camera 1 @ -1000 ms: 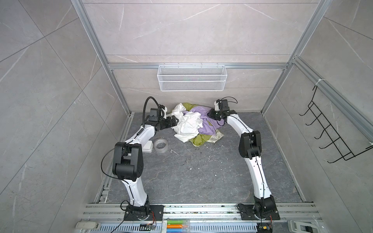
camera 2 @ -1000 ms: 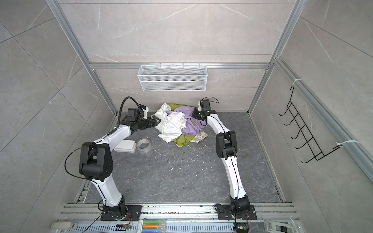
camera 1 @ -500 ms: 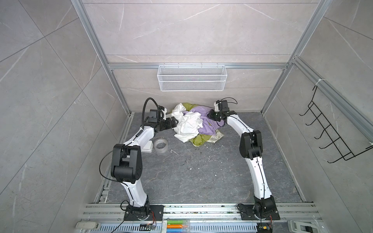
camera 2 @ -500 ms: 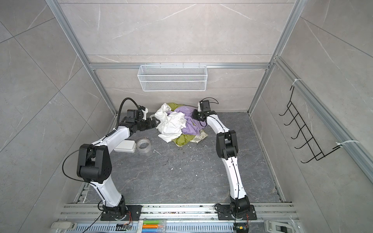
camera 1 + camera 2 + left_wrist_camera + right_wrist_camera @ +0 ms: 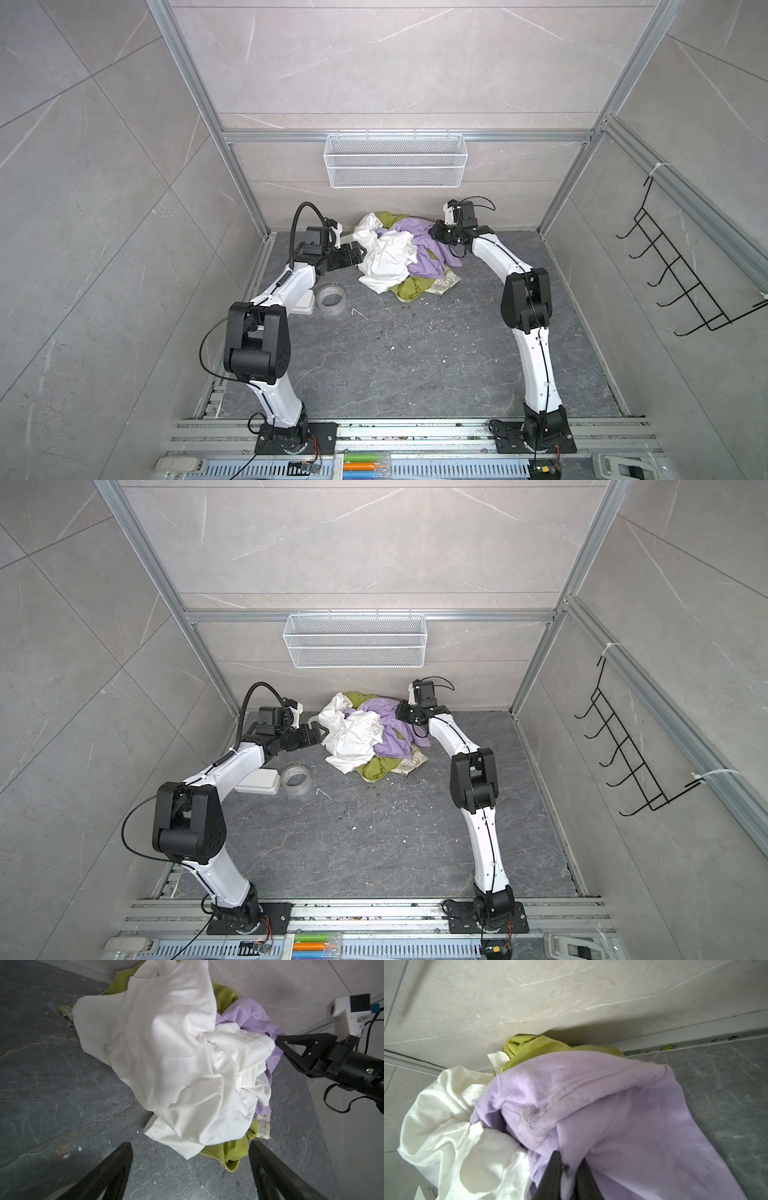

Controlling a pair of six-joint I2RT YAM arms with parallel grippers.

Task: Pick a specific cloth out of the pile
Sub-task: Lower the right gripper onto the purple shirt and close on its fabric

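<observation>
The pile lies against the back wall. The cloth, plain lavender, sits on the pile's right side, partly under a white cloth and over an olive-green one. My right gripper is shut on a fold of the cloth at its upper right edge. My left gripper is open at the pile's left edge, its jaws wide apart over bare floor just short of the white cloth.
A pale printed piece pokes out at the pile's near right. A tape roll and a white box lie beside the left arm. A wire basket hangs on the back wall, a black hook rack on the right wall.
The right gripper's jaws have closed a little tighter on the lavender fold. The left arm's elbow has shifted slightly; its gripper stays open at the pile's edge.
</observation>
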